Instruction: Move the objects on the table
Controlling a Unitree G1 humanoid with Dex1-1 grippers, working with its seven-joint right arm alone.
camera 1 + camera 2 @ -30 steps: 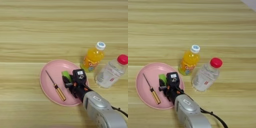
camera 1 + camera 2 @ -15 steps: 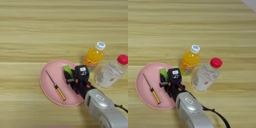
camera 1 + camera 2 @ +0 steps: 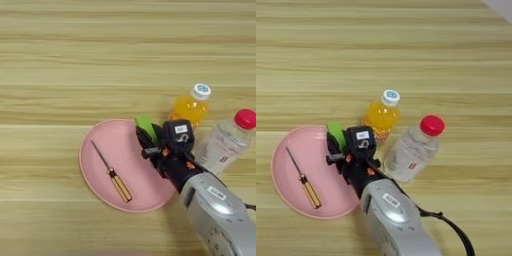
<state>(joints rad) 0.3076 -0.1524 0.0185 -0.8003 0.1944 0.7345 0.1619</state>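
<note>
Block (image 3: pixel 146 126) seemingly within hand (image 3: pixel 149 136)

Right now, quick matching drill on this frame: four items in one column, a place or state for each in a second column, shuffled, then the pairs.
Items
1. green block
2. screwdriver
3. orange juice bottle
4. clear bottle

Places or states
A. red cap, furthest right on the table
B. between the right gripper's black fingers at the plate's upper right rim
C. lying flat on the pink plate, untouched
D. white cap, just beyond the gripper

Pairs: 1-B, 2-C, 3-D, 4-A
</note>
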